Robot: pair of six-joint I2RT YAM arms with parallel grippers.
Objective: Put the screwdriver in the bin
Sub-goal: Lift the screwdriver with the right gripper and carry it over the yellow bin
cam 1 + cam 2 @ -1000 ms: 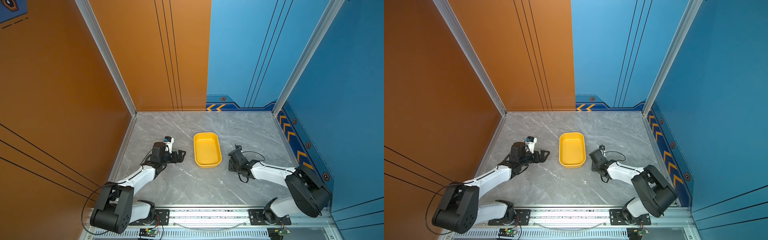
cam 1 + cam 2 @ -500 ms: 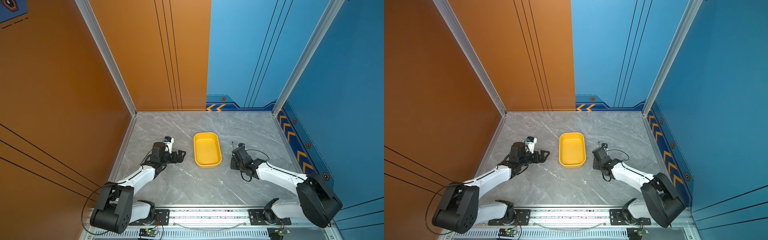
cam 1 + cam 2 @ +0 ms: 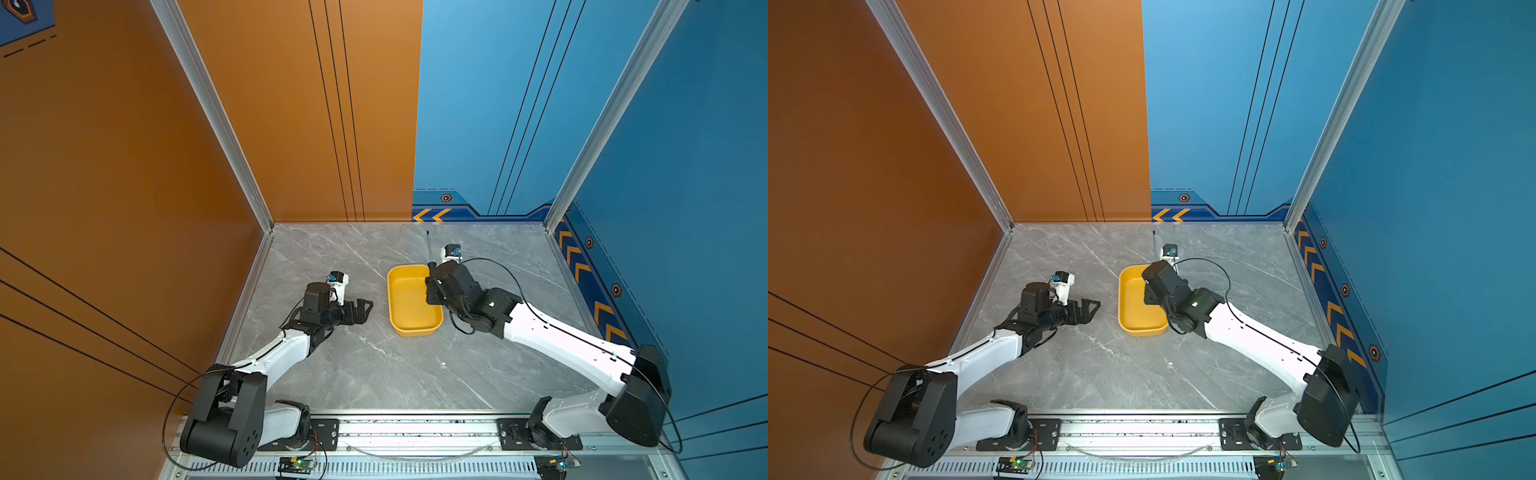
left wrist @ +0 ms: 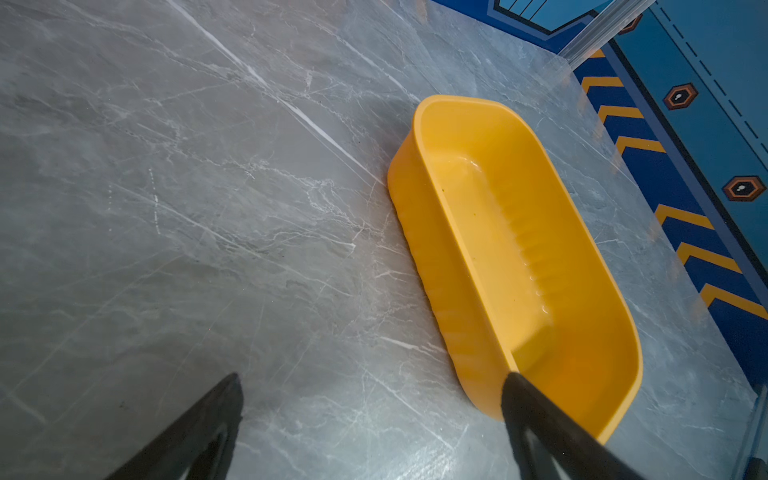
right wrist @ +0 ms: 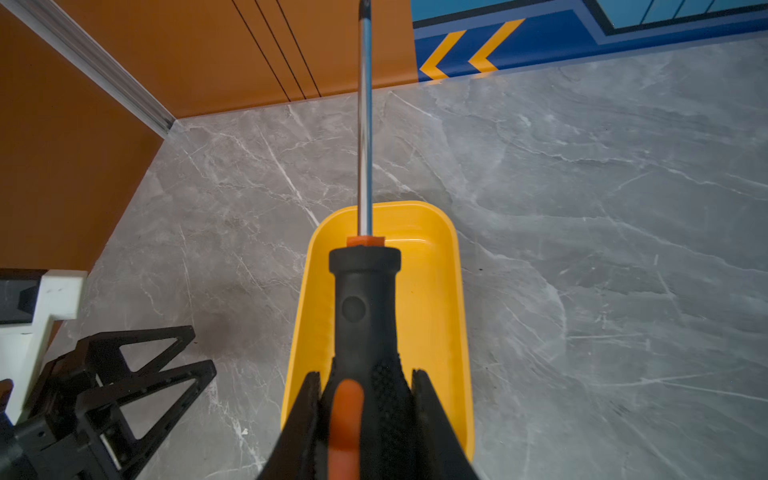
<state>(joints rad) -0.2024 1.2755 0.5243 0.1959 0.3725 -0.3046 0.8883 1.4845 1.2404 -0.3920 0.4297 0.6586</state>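
The screwdriver [image 5: 365,307] has a black-and-orange handle and a thin metal shaft [image 3: 428,247]. My right gripper [image 5: 365,374] is shut on the handle, and the shaft points toward the back wall. In both top views the right gripper [image 3: 432,286] hangs over the right side of the yellow bin [image 3: 411,330], and the shaft [image 3: 1154,245] reaches past the far rim of the bin [image 3: 1142,331]. Nothing lies in the parts of the bin [image 4: 428,257] that show. My left gripper [image 4: 372,378] stands open and holds nothing, low over the table just left of the bin.
The grey marble tabletop [image 3: 374,374] is walled in by orange panels at left and back and blue panels at right. The left gripper [image 3: 365,309] lies close to the bin's left wall. A black cable [image 3: 511,274] loops from the right wrist.
The right gripper has risen from the table right of the bin and moved left over it, carrying the screwdriver. The left arm has stayed still.
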